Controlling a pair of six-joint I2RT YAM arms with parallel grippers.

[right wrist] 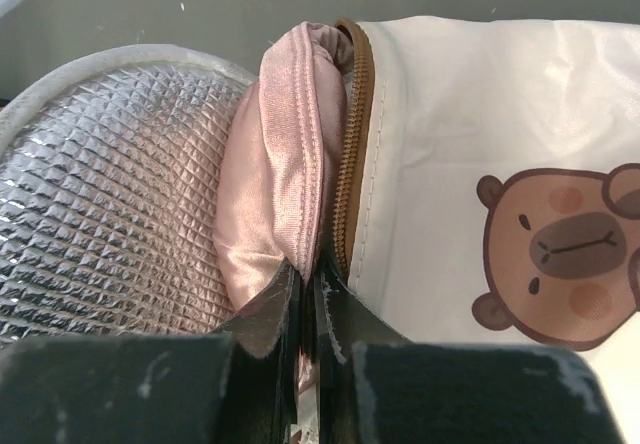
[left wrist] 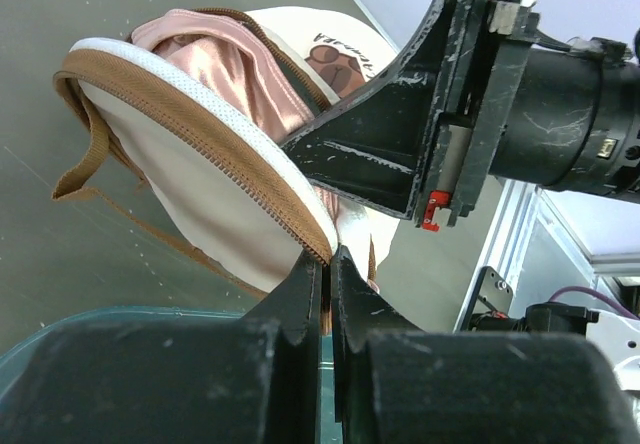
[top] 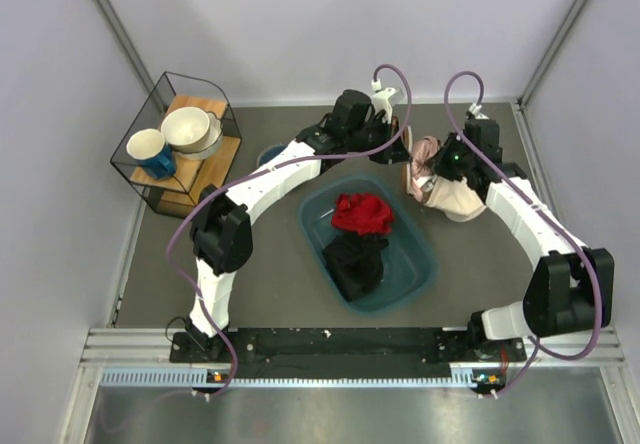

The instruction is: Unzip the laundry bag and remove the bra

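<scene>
The cream laundry bag (top: 456, 200) lies on the table at the right, beyond the teal tub, with its lid unzipped and swung open. In the left wrist view the lid (left wrist: 200, 154) stands up and shows its brown zipper band (left wrist: 210, 129). The pale pink bra (left wrist: 215, 59) bulges out of the opening and also shows from above (top: 426, 150). My left gripper (left wrist: 328, 256) is shut on the zipper band at the lid's edge. My right gripper (right wrist: 310, 269) is shut on a fold of the bra (right wrist: 275, 164), beside the bag's bear-printed wall (right wrist: 480, 134) and the silver quilted lid lining (right wrist: 110, 184).
A teal plastic tub (top: 415, 264) in the middle holds a red cloth (top: 362, 212) and a black cloth (top: 355, 259). A wire rack (top: 150, 179) at the back left holds a blue mug (top: 150, 152) and a cream bowl (top: 188, 129). Grey walls surround the table.
</scene>
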